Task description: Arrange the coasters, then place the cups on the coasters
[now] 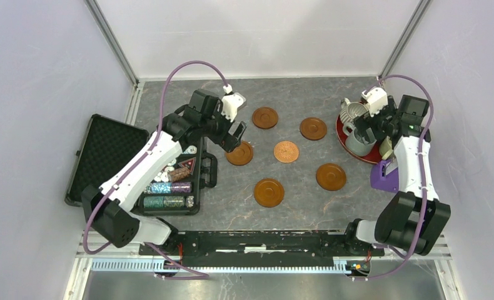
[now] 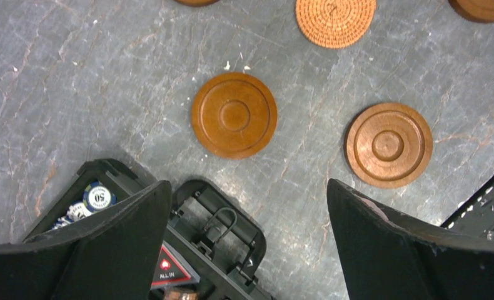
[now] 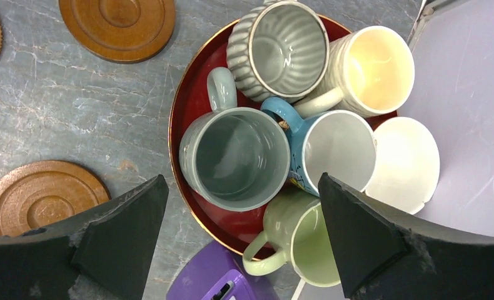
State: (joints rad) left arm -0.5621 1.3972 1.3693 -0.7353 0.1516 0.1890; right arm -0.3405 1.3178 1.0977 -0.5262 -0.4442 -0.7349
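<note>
Your right tool [image 3: 241,200] hangs spread above ceramic mugs [image 3: 235,156] on a dark red round tray [image 3: 188,100].
Your left tool [image 2: 247,187], also spread, hovers over round brown coasters [image 2: 234,115].

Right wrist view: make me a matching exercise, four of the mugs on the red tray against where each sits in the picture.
1. ribbed grey mug
2. cream mug
3. grey-blue mug
4. pale green mug

A. bottom
B. top right
C. top middle
D. left, mid height

Pairs: 1-C, 2-B, 3-D, 4-A
</note>
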